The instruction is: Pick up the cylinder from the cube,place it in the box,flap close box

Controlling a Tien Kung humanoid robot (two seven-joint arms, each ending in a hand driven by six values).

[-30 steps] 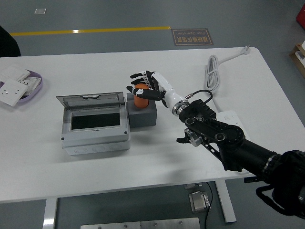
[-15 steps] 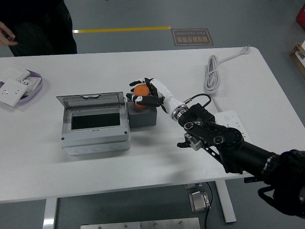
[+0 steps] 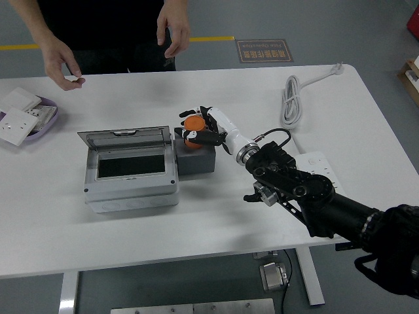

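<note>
Curled around the orange cylinder (image 3: 192,123), my right hand (image 3: 200,126) pinches it just above the one grey cube (image 3: 196,159) — whether the cylinder's base touches the cube is hidden by my fingers (image 3: 196,137). Beside the cube sits one grey box (image 3: 131,169), flap raised. Beyond the cube, a person's two hands (image 3: 171,27) hover — face cut off.

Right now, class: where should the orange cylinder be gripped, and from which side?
Grip the orange cylinder around its round side wall, coming from the right, as the right hand does. It stands upright on the grey cube, and the open box blocks the left.
</note>
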